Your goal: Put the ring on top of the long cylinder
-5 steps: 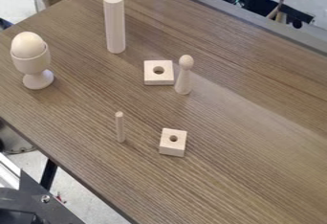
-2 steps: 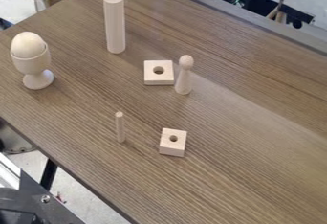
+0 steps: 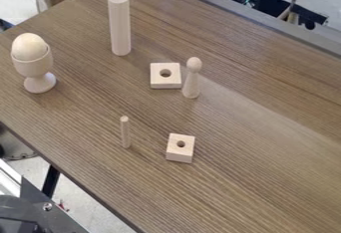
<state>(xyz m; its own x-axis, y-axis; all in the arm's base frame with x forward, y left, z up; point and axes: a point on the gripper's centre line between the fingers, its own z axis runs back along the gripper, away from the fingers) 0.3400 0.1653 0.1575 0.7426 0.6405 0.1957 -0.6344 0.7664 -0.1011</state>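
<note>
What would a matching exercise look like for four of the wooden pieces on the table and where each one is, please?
1. Egg-shaped piece
2. Long cylinder
3. Thin peg
4. Round-headed peg

A. Upright, just right of the flat holed square
B. Resting in the stemmed cup
C. Upright, left of the small holed block
D. Upright, nearest the picture's top edge

Pairs: 1-B, 2-D, 3-C, 4-A

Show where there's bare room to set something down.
In view, wide bare wood lies right of the knobbed peg and holed cube; a smaller patch separates the egg cup from the thin dowel. Crowded: flat square block beside the knobbed peg.
</note>
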